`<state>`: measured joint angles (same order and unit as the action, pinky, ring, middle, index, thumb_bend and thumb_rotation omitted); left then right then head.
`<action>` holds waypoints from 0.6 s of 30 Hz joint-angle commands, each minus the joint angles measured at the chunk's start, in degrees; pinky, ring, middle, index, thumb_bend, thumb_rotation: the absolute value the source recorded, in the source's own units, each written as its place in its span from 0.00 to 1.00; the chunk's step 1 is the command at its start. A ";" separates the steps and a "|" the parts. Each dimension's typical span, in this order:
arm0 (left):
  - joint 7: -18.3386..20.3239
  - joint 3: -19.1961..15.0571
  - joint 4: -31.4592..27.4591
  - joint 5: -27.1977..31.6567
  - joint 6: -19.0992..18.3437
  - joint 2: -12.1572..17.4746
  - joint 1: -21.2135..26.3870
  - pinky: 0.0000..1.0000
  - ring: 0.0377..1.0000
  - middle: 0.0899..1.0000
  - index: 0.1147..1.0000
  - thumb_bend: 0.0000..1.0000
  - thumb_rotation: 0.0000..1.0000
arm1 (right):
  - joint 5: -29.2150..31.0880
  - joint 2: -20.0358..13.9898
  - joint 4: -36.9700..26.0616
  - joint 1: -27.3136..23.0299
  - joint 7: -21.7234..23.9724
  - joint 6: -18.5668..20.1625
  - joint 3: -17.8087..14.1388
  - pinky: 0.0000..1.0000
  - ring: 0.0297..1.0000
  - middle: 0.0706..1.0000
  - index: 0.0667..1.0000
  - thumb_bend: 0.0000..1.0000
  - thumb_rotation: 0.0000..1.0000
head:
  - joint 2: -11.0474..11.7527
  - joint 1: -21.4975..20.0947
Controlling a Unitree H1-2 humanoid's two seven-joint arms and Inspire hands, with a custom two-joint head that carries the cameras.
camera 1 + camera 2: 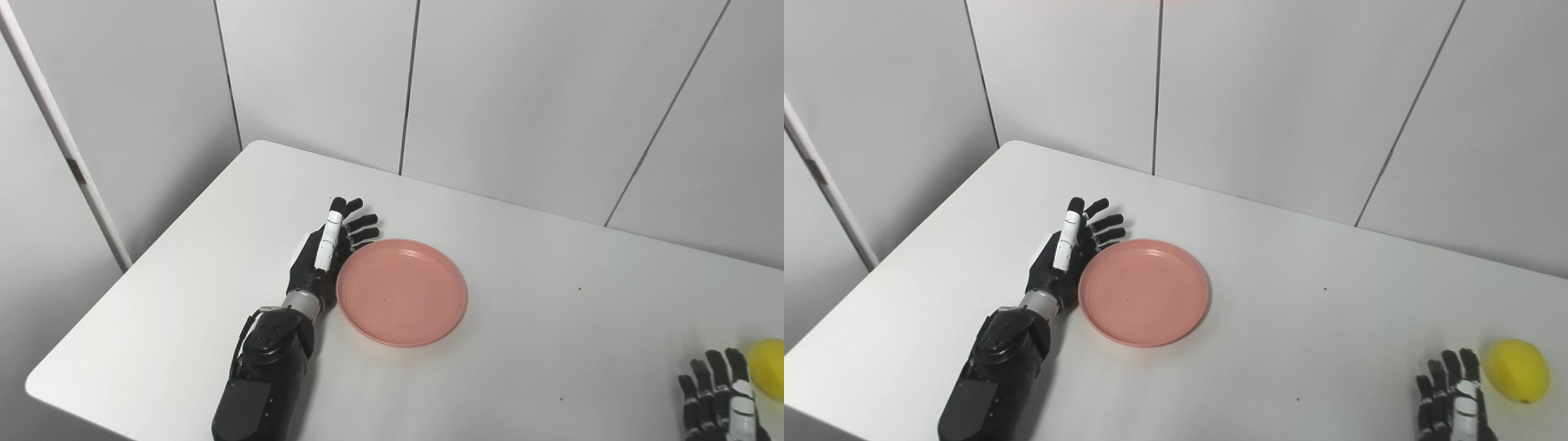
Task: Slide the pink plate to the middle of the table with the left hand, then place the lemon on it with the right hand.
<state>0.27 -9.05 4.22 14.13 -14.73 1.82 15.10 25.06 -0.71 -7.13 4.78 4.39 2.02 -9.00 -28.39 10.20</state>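
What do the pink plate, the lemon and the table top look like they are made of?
Pink plate: probably plastic, matte to satin, one even colour with soft moulded rings and a thin rim.
Lemon: smooth and evenly bright yellow, so possibly a plastic or foam fake; real fruit cannot be ruled out.
Table: smooth white top with rounded corners, likely laminate or painted board, faint sheen.

White table (551, 318) against pale grey panelled walls (520, 92).
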 commanded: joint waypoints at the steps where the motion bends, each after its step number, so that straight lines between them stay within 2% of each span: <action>1: -0.07 0.88 0.37 0.60 -3.24 -1.60 -1.75 0.76 0.76 0.76 0.83 0.86 0.91 | -0.59 0.85 1.19 1.77 -0.29 2.38 0.95 1.00 0.97 0.95 0.97 0.62 0.68 | -0.14 -0.39; 11: 0.71 3.27 0.87 -0.05 -2.70 -3.26 -2.17 0.73 0.75 0.75 0.83 0.84 0.91 | -1.44 1.01 2.47 1.50 0.64 0.67 1.72 1.00 0.98 0.96 0.98 0.65 0.68 | -0.50 -1.81; 15: 0.90 3.36 0.70 0.71 -3.33 -3.62 -2.14 0.75 0.76 0.77 0.84 0.85 0.92 | -1.89 1.53 2.48 1.45 0.45 0.53 1.93 1.00 0.97 0.95 0.96 0.64 0.68 | -0.91 -3.01; 18: 0.78 3.41 0.77 0.92 -3.44 -3.91 -2.03 0.72 0.74 0.74 0.82 0.87 0.90 | -2.03 1.88 2.59 1.46 0.64 0.22 2.11 1.00 0.97 0.94 0.96 0.64 0.67 | -1.08 -3.86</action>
<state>1.13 -6.05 3.49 14.63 -14.92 -1.14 14.40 23.15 -0.20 -7.13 4.81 4.74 1.95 -7.84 -29.44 6.33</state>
